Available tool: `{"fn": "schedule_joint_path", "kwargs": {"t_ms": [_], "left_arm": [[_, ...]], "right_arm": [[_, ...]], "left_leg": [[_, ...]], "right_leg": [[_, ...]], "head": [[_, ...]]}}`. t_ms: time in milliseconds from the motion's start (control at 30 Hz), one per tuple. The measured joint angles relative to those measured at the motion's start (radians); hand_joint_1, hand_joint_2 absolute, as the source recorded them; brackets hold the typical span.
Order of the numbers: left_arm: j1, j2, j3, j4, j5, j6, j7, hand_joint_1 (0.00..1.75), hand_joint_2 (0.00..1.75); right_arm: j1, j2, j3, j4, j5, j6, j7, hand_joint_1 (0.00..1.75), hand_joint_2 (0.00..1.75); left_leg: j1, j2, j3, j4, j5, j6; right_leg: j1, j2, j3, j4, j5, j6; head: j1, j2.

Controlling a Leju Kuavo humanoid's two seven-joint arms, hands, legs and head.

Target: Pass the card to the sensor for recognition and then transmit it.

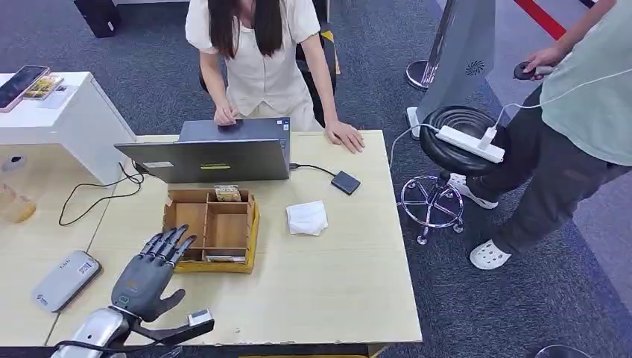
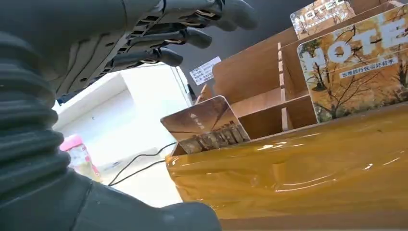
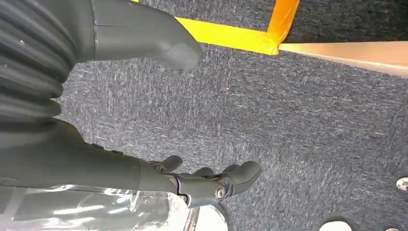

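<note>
We take the wooden box [image 1: 212,227] as our landmark; it sits on the pale tabletop [image 1: 328,283], wrapped below in yellow film. A card [image 1: 227,193] stands in its far compartment, and another card [image 2: 206,126] leans in its near left corner; one more stands at its near edge, with large lettering. Our left hand [image 1: 149,274] hovers just left of the box, fingers [image 1: 170,243] spread and holding nothing. Our right hand [image 3: 202,183] hangs over grey carpet, fingers loosely apart and empty. Behind the box stands a laptop [image 1: 216,153], which partly hides the person working at it. Right of the box lie a white cloth [image 1: 306,218] and a small dark sensor [image 1: 345,182] on a cable. Another person, right of the tabletop, is cut off by the frame.
</note>
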Motion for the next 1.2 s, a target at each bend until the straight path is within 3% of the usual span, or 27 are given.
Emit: {"fn": "schedule_joint_path", "kwargs": {"t_ms": [567,1200], "left_arm": [[-0.041,-0.065,0.05,0.018,-0.09,0.014,0.053,0.0,1.75],[-0.062,-0.093,0.078,0.066,-0.123,0.015,0.063,0.0,1.75]], "right_arm": [[0.0,0.009,-0.018,-0.005,0.017,0.013,-0.004,0.0,1.75],[0.001,0.015,-0.035,-0.011,0.018,0.014,-0.01,0.0,1.75]], "left_leg": [[0.0,0.0,0.0,0.0,0.0,0.0],[0.0,0.0,0.0,0.0,0.0,0.0]], "right_leg": [[0.0,0.0,0.0,0.0,0.0,0.0],[0.0,0.0,0.0,0.0,0.0,0.0]], "head": [[0.0,0.0],[0.0,0.0]]}}
